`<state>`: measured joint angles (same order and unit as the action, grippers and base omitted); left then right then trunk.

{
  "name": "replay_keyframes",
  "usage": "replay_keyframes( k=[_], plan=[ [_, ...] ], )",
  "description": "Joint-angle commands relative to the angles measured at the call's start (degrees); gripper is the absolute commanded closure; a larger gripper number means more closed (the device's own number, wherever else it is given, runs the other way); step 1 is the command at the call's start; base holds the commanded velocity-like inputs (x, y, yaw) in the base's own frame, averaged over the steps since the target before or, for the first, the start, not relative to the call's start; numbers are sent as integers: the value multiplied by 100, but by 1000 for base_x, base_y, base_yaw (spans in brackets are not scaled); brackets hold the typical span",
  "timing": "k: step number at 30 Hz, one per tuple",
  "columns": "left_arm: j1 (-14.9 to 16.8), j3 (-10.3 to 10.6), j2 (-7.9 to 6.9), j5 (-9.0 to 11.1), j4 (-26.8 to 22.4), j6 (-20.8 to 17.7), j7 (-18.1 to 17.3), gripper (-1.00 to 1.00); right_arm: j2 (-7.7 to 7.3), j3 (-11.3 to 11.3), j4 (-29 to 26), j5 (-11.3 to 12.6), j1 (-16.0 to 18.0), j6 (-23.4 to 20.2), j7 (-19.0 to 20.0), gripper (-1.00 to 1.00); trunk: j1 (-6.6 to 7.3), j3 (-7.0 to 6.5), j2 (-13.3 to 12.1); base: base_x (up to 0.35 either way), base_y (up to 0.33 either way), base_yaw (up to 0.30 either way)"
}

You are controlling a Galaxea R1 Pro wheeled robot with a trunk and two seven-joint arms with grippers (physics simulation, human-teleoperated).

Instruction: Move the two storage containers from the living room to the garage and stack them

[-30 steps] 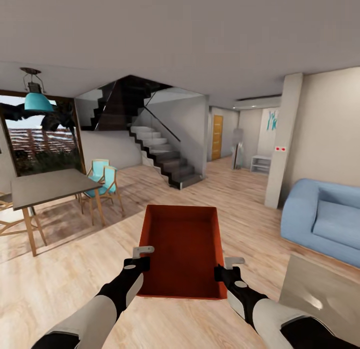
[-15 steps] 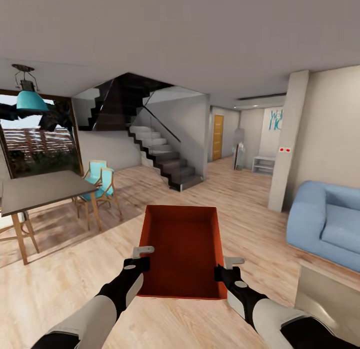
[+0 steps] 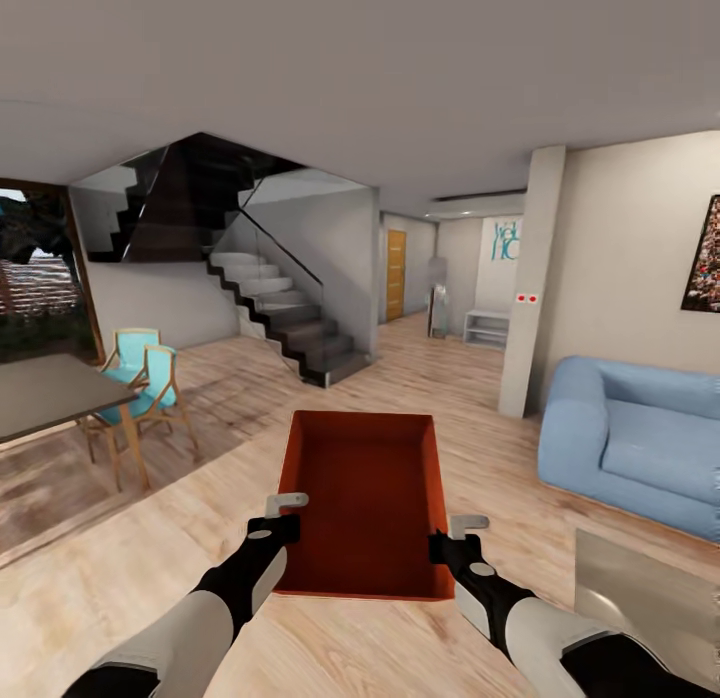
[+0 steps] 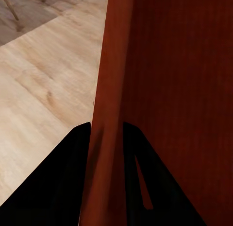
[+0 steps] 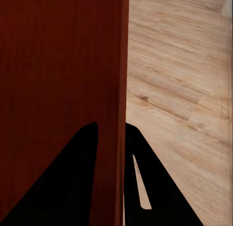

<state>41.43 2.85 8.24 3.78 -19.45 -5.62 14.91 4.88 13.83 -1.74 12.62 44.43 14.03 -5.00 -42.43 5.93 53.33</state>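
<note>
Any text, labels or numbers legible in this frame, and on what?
"Wel" over "HO", cut off by the pillar: teal lettering on the far hallway wall.
Framed picture on the right wall: too blurred to read anything.
Container, held by the left gripper and right gripper: no markings.

Staircase point(image 3: 285, 318) rises at centre-left, dark treads behind a glass balustrade. Two turquoise chairs point(image 3: 140, 378) sit beside the grey dining table point(image 3: 40, 393) on the left, with a wood-framed window point(image 3: 40, 288) behind them. An orange door point(image 3: 396, 274) stands down the hallway, a low white shelf point(image 3: 487, 328) near it. A white pillar point(image 3: 530, 278) carries two red dots, and a dark framed picture point(image 3: 703, 256) hangs on the right wall.
</note>
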Motion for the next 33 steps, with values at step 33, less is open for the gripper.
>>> replay_keyframes(
  k=[33],
  plan=[
    [6, -338, -98, 0, -49, -45, 65, 100, -14, -170, -2, 48, 4, 21, -19, 100, -4, 9, 6, 304, 203, -250]
  ],
)
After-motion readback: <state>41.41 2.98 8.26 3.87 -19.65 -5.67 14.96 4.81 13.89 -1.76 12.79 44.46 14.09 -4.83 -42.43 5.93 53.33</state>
